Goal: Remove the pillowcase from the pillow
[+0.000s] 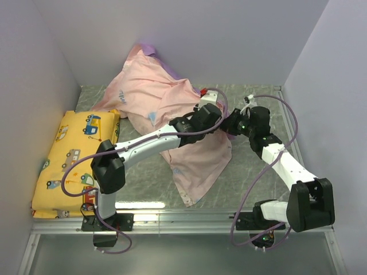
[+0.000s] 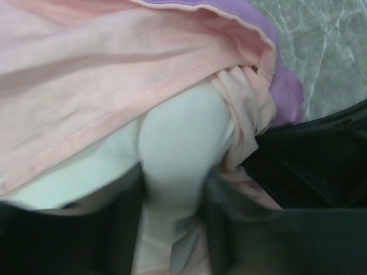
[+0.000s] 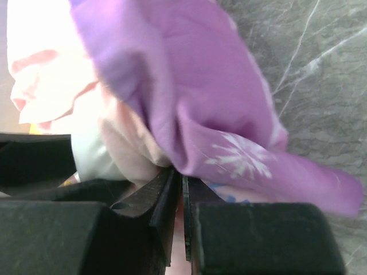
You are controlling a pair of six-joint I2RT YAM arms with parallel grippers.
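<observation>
Top external: pillowcase [image 1: 155, 97] is inside out, pale pink side up, heaped over the back-middle of the table [image 1: 143, 183], with one flap trailing toward the near edge. Yellow cushion [image 1: 74, 160] lies to the left, just beside it, not involved. Both arms meet at the case's right-hand end

Left wrist cam: left gripper [image 2: 172, 192] jaws partly apart, with a white bulge of the pillow [image 2: 183, 143] filling the gap and touching both fingers. I read that as a grip on a pillow corner; pink hem is bunched just above it

Right wrist cam: right gripper [image 3: 179, 177] jaws nearly closed, pinching a fold of the purple outer side next to a snowflake print

Handling, my read:
- Case is thin, limp and light, so it should slide off rather than lift as one piece. I'd grab the hem at the opening, not mid-panel, or I only gather slack
- Pillow is plump and squashy, so a shallow pinch compresses it and can slip. I'd take a deep bite at the corner

Most of the pillow is hidden under fabric, so I can't tell how much of it is inside the case
</observation>
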